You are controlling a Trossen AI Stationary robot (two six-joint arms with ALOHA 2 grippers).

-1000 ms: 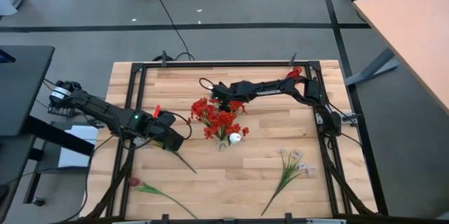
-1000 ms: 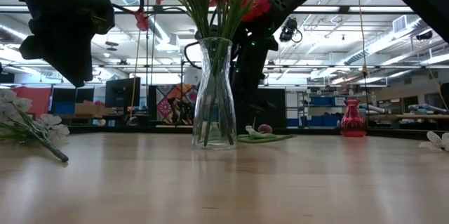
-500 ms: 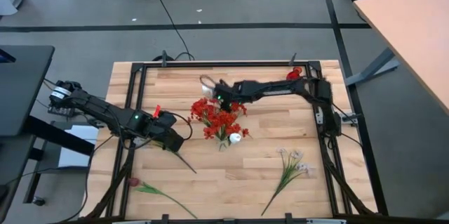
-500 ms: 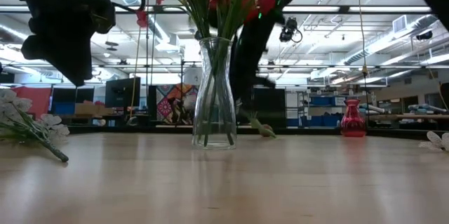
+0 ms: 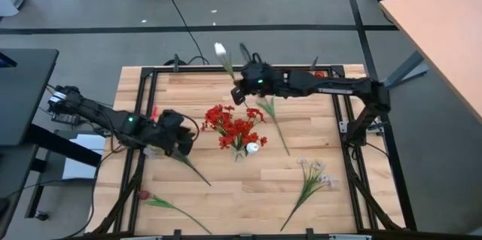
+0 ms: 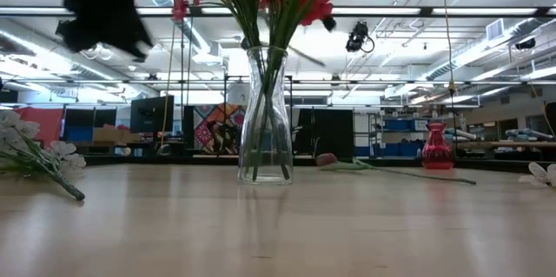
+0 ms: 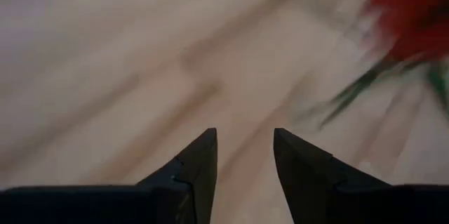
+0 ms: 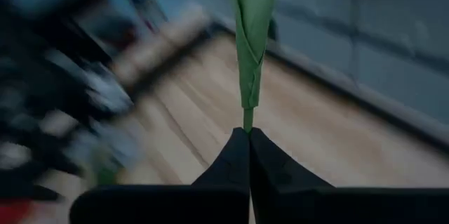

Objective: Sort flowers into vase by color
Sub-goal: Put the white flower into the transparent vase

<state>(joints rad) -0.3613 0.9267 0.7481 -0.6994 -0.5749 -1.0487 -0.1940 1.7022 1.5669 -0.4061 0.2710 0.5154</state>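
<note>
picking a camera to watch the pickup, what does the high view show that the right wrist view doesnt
Only the high view: the white bud on the lifted stem, the red flowers in the vase, a pale spray and a maroon tulip lying on the table, and the left gripper rising.

Only the right wrist view: its fingers pinched shut on the green stem.

Both: the right gripper holding that stem.

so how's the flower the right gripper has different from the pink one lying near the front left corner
The white-bud flower is lifted off the table, pinched by its stem in the shut right gripper; the pink tulip lies flat on the wood, touched by nothing. The held flower's bud is white and hangs out past the table's far edge; the tulip's bud is dark pink and sits near the front left corner. Both are single buds on thin green leafy stems, and neither is in the vase.
</note>
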